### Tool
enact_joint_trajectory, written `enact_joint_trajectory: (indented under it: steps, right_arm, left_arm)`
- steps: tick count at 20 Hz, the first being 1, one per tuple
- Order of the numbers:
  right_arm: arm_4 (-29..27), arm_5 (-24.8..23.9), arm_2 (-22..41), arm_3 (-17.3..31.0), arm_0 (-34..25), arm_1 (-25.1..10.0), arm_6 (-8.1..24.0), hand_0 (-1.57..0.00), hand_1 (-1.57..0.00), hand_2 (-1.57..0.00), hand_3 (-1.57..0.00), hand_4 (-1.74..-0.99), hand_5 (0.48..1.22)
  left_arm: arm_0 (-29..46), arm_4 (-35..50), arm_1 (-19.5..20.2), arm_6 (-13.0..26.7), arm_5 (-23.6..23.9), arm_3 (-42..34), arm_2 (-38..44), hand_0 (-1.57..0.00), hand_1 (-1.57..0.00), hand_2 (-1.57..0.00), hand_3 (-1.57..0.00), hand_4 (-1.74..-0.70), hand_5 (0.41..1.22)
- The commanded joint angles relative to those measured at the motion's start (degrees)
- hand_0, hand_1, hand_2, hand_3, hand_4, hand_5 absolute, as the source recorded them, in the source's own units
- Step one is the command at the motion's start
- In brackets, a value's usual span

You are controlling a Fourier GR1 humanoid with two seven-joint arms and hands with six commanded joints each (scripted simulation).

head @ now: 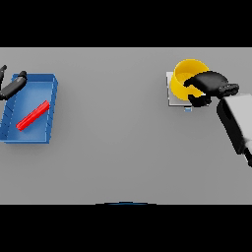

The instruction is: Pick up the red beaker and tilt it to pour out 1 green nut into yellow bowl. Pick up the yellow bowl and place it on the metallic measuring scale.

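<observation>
Right robot hand [209, 84] curled round yellow bowl [184, 74] rim, bowl on scale [170, 101]; no writing legible.

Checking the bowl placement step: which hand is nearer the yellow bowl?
Right. The right hand has its fingers curled on the yellow bowl over the scale; the left hand is far across the table.

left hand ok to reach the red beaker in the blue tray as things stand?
Probably yes. The left hand sits at the blue tray's far-left corner, and the red beaker lies flat inside with nothing over it. The right hand is far off at the yellow bowl.
</observation>
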Motion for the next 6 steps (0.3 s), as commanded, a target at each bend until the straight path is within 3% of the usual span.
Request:
enact_joint_trajectory:
  steps: [1, 6]
  right_arm:
    - [-0.1, 0.4, 0.1, -0.1, 0.4, 0.0, 0.0, -0.12, -0.19, -0.31, -0.41, -1.456, 0.827]
    - [-0.5, 2.4, -0.2, -0.2, 0.5, 0.0, 2.3, -0.04, -0.06, -0.10, -0.27, -1.410, 0.759]
  left_arm:
    - [-0.1, 0.0, 0.1, 0.6, 0.1, -0.1, 0.0, 0.00, 0.00, 0.00, 0.00, -0.72, 0.700]
    - [-0.3, -0.2, -0.4, 0.4, 0.2, 0.2, -0.1, 0.00, 0.00, 0.00, 0.00, -0.72, 0.693]
